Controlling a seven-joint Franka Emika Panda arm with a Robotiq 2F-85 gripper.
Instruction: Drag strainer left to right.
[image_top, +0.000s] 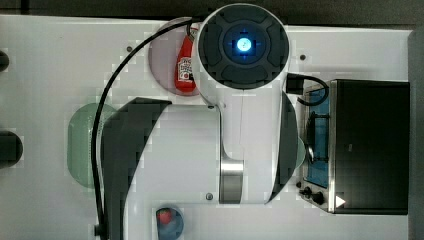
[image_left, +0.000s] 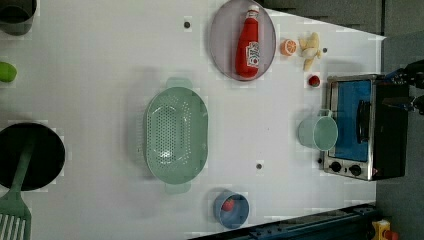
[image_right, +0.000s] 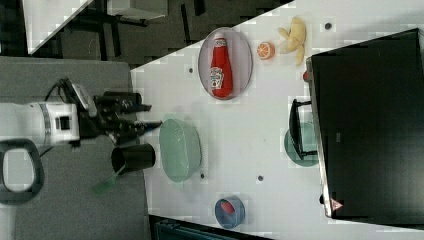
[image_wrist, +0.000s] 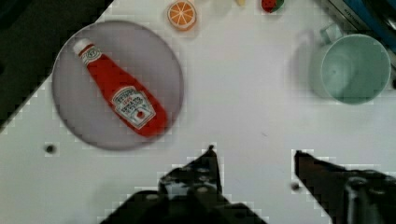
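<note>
- The white table (image_left: 100, 75) carries everything I have to work around. It looks smooth, so I judge the strainer will slide readily once I push or pull it.
- The black toaster oven (image_left: 370, 125) sits at the left view's right edge of the table. Beyond the table, the right view shows dark floor and frame parts.
- The strainer (image_left: 176, 134) sits open side up near the middle of the table in the left view, with nothing touching it and a bare stretch of table towards the teal cup (image_left: 319, 132).
- My gripper (image_right: 131, 119) hangs above the table in the right view, high up and well away from the strainer. The jaws stand apart and hold nothing; in the wrist view bare table shows between the two fingers.
- Risk: hooking the thin rim off-centre could tip or spin the bowl rather than drag it.
- Risk: a long drag could push it into the teal cup standing in front of the oven.
- Risk: drifting sideways could nudge the grey plate (image_left: 220, 45) with the ketchup bottle (image_left: 248, 45) or the blue bowl (image_left: 232, 210) holding a strawberry.
- An orange slice (image_left: 288, 47) and a banana (image_left: 310, 47) lie farther off, beyond the plate.
</note>
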